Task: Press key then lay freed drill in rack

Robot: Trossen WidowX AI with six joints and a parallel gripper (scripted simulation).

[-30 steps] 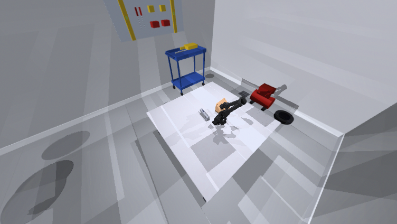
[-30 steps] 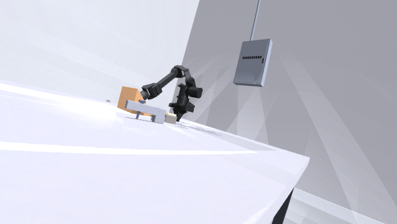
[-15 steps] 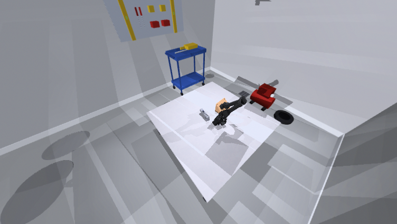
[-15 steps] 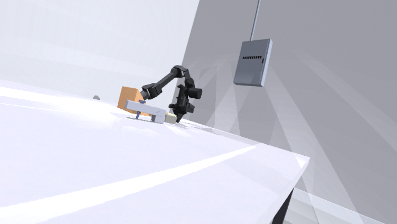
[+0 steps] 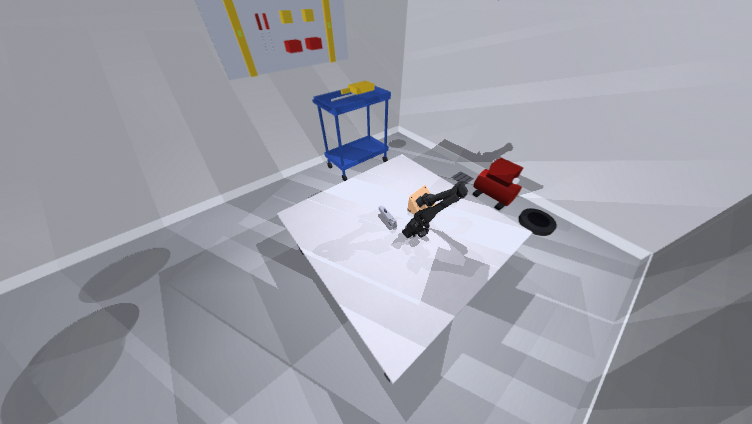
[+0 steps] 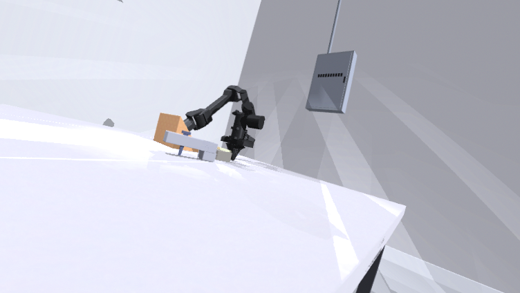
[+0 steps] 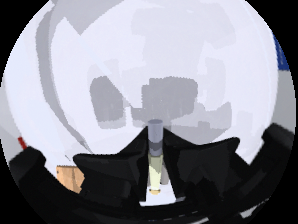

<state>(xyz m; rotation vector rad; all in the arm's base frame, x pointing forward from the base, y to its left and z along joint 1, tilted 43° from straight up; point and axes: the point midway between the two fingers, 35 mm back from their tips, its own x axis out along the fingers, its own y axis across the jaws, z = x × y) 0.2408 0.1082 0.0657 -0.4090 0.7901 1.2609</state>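
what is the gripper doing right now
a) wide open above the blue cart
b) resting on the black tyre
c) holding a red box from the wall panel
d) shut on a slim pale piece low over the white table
d: the gripper is closed on a slim pale piece seen between its fingers in the wrist view, low over the white table.

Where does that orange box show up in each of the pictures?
Top: orange box near the centre, beside the black arm.
Exterior: left of the arm, mid-frame.
Wrist: a sliver at the lower left.
Shared landmark: the black gripper, shut on the pale drill.
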